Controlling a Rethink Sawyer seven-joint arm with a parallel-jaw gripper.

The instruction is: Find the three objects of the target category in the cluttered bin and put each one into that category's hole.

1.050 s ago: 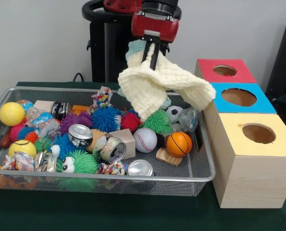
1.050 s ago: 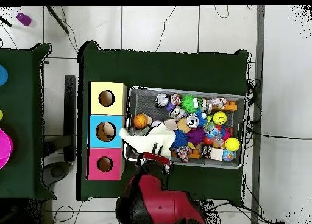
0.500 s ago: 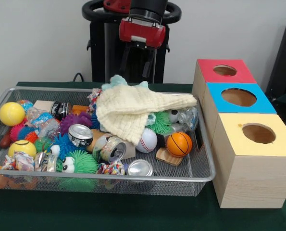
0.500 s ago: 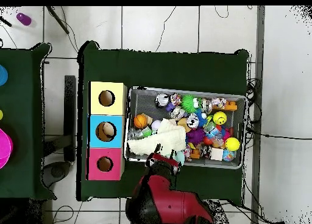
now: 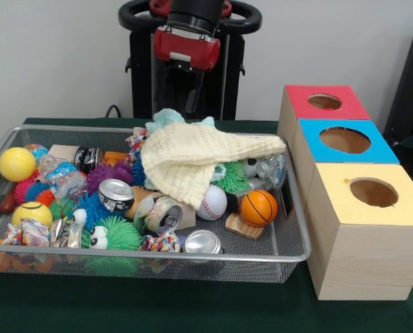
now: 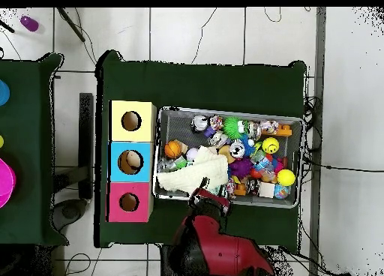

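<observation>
Search step: gripper (image 5: 190, 97) upper centre, jaws empty, apart or together unclear. Cream cloth (image 5: 192, 163) covers bin (image 5: 289, 253) clutter. Next: pick target.

Cloth (image 5: 196, 158) pale cream, waffle-textured. Boxes: top red (image 5: 324, 102), top blue (image 5: 345, 141), top yellow (image 5: 373, 193), sides pale wood. Basketball (image 5: 258, 207) orange, black lines. Baseball (image 5: 210, 202) white, red stitching. Table (image 5: 192, 305) dark green. End effector (image 5: 189, 104) black under red housing.

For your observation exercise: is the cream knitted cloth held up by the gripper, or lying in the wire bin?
Lying in the bin. The cloth drapes over the toys, and the gripper hangs above it, apart.
</observation>
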